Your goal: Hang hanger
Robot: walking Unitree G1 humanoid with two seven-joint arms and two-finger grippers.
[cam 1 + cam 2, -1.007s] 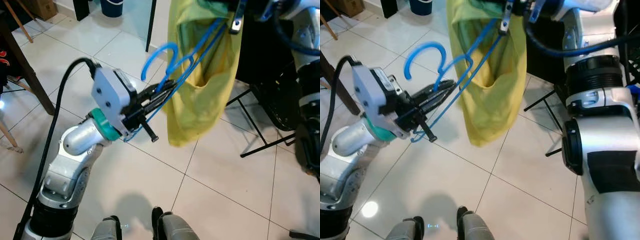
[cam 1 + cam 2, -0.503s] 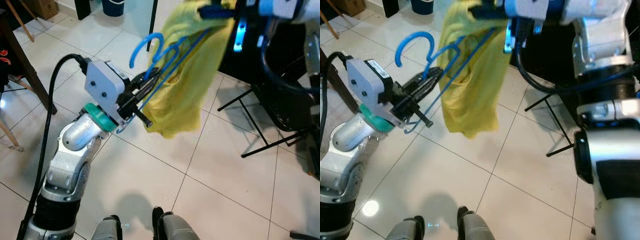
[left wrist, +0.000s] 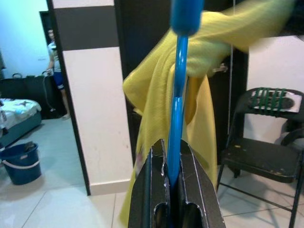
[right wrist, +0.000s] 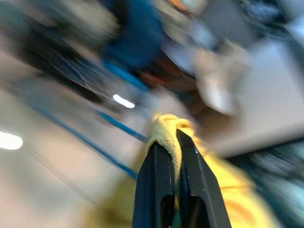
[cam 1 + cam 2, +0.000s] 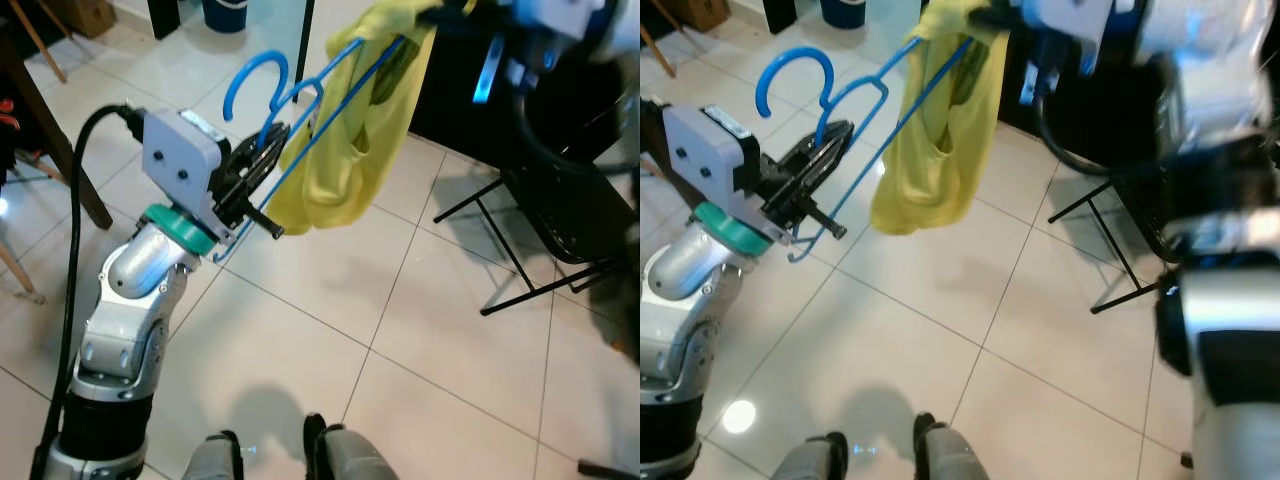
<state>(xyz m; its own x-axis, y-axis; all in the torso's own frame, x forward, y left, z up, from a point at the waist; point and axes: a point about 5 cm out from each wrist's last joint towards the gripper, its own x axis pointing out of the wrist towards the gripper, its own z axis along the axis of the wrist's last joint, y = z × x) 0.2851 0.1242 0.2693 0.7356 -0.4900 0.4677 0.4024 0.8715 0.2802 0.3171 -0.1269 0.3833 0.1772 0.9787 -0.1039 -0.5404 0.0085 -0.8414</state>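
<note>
My left gripper [image 5: 270, 148] is shut on a blue hanger [image 3: 178, 95], just below its hook [image 5: 262, 60], and holds it up at the left. A yellow garment [image 5: 345, 150] hangs over the hanger's far end. High at the back, my right gripper [image 4: 172, 142] is shut on the top fold of the yellow garment [image 4: 171, 126]; that arm is blurred with motion. In the left wrist view the hanger's bar runs straight up out of the shut fingers [image 3: 152, 175], with the yellow cloth draped behind it.
A black folding chair [image 5: 560, 200] stands to the right over white floor tiles [image 5: 430, 330]. A dark wooden table leg [image 5: 60, 140] is at the left, a blue bucket [image 3: 19, 164] farther back. A person [image 3: 54, 52] stands in a distant room.
Both arms have swung the hanger and garment leftward. The garment has bunched up and shifted left under the right gripper. Both grips are unchanged.
</note>
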